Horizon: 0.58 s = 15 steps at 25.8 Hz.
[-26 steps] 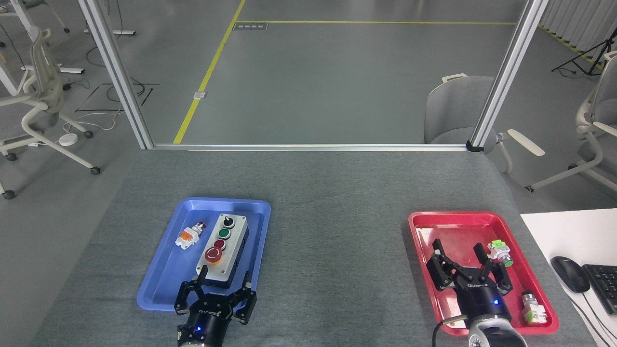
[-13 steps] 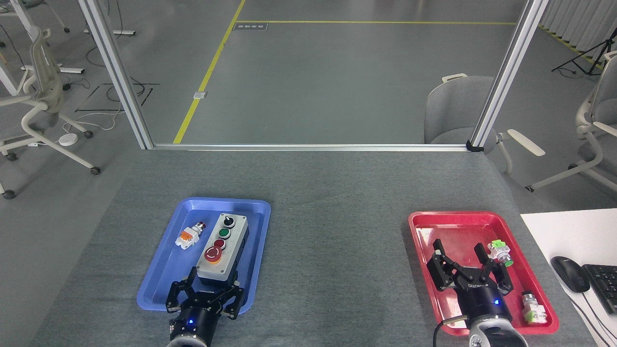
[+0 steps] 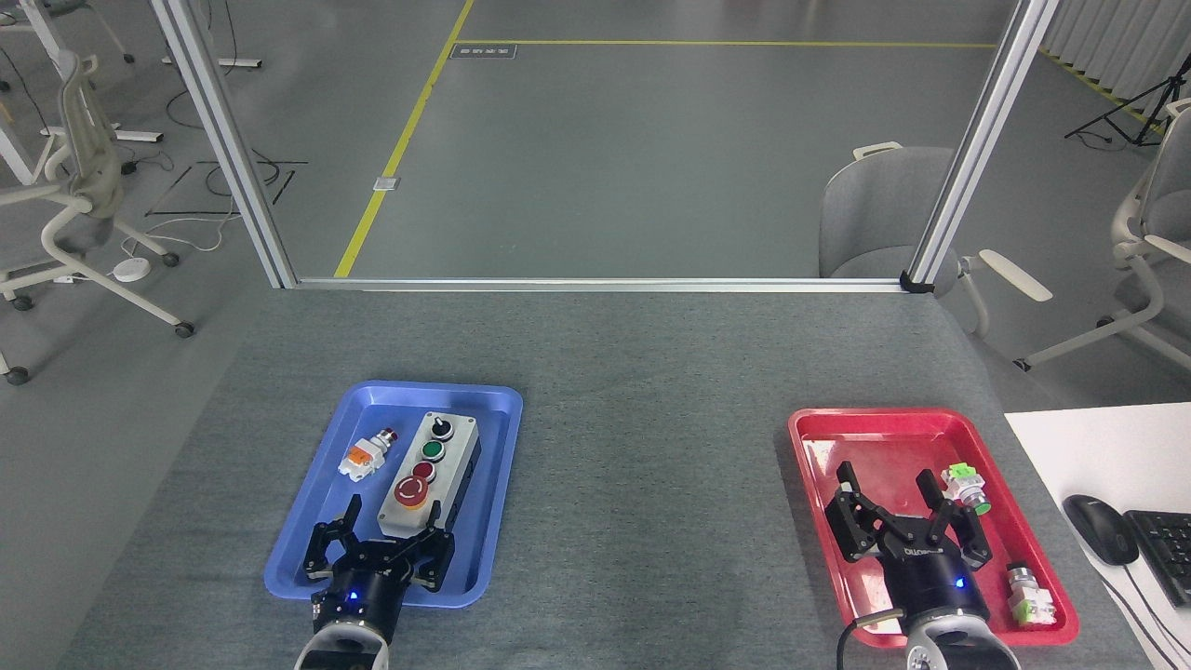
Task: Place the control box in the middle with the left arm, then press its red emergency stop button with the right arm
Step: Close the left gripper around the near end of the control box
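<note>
The control box (image 3: 437, 470), light grey with a black base, lies in the blue tray (image 3: 316, 558) at the left. Its row runs from a black knob at the far end to the red emergency stop button (image 3: 411, 491) at the near end. My left gripper (image 3: 391, 512) stands open, its fingers on either side of the box's near end, not closed on it. My right gripper (image 3: 884, 482) is open above the red tray (image 3: 819, 428), holding nothing. The middle (image 3: 651, 484) is bare grey felt between the trays.
A small orange-and-white switch (image 3: 365, 456) lies in the blue tray left of the box. Two green-and-white parts (image 3: 966, 489) (image 3: 1028, 596) sit in the red tray. A mouse (image 3: 1101, 529) and keyboard rest on a white desk at the right. Chairs stand beyond the table.
My left gripper has moved left and forward, from the box's near right corner to straddling its near end. The box and the right arm have not moved.
</note>
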### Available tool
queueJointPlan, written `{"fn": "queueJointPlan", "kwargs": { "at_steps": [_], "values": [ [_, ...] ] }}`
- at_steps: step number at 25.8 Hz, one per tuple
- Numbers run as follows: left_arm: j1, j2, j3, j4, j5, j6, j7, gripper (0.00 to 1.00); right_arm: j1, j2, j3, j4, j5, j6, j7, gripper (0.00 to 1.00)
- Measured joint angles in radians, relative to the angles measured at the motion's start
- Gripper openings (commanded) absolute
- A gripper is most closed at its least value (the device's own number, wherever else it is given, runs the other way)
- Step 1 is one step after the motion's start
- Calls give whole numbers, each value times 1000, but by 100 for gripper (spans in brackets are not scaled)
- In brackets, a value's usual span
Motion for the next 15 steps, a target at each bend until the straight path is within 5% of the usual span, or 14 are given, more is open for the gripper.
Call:
{"fn": "queueJointPlan", "kwargs": {
  "at_steps": [15],
  "values": [
    [-44,-2,-5,102,39,-55,-10,99,0,1,3,0,0,0,-1,99]
  ]
}}
